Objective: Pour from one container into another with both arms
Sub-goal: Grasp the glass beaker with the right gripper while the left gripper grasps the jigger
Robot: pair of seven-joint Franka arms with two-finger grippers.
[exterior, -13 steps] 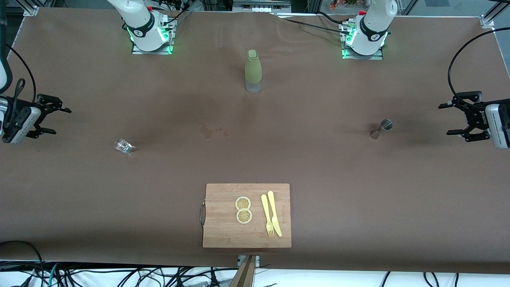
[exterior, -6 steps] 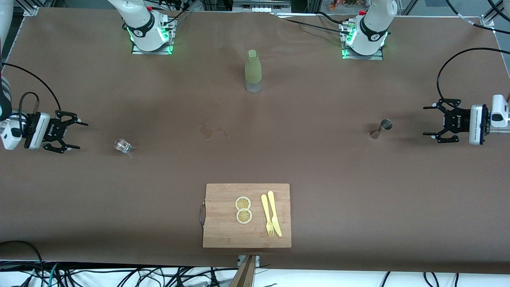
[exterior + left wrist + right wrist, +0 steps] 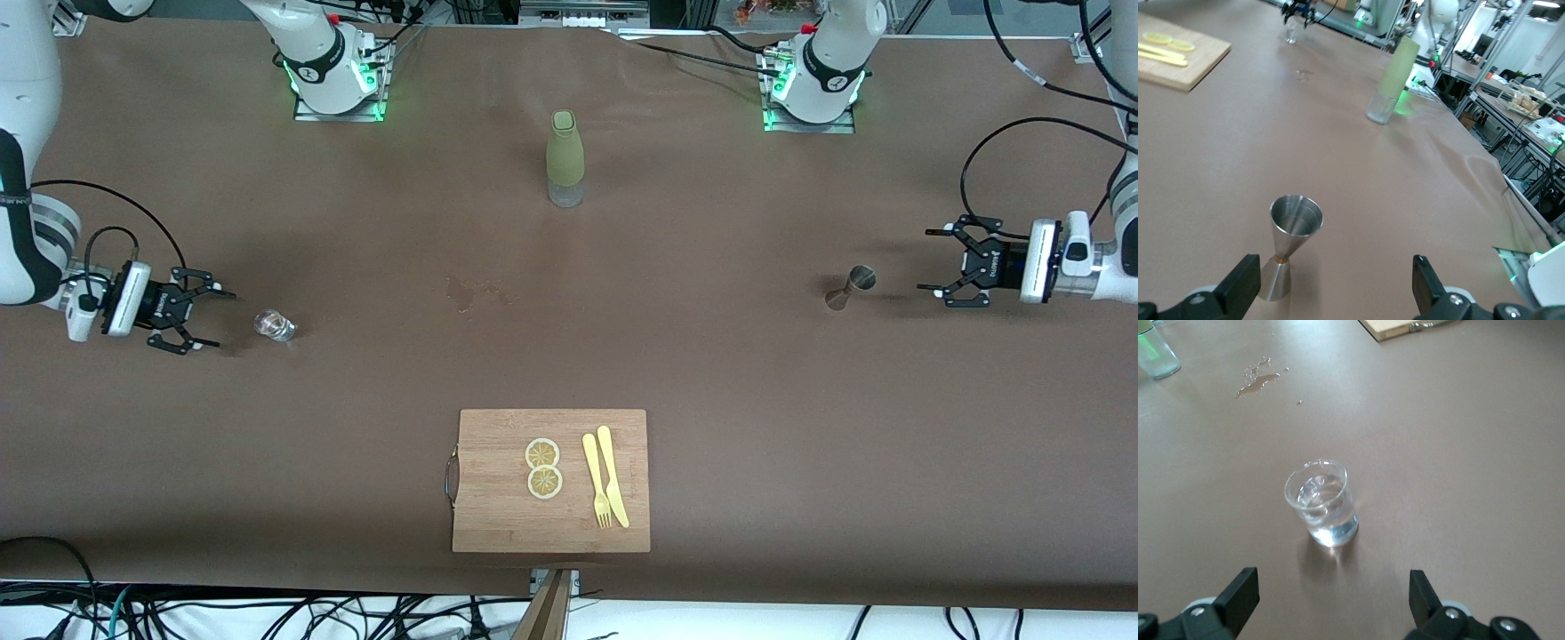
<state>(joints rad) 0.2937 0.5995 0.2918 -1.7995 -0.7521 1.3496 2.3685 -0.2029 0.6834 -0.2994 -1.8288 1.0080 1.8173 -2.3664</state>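
Clear glass is what I am after on one side: the small glass beaker [image 3: 274, 324] sits at middle left of the front view, toward the right arm's end of the table, with a little water in it. My right gripper [image 3: 197, 312] is low, just beside it, fingers spread wide and holding nothing. At middle right of that view stands the steel jigger [image 3: 851, 286], upright, and my left gripper [image 3: 944, 268] is near it, fingers wide open and empty too. I think this step is the reach, with nothing picked up yet. To do it well I would slide each gripper in slowly so the cup sits right between the two fingers, as both wrist views nearly show. The jigger looks thin and tippy, so I would close on its lower cone gently. The green bottle [image 3: 565, 157] and the wooden board [image 3: 498, 507] are well apart from both.
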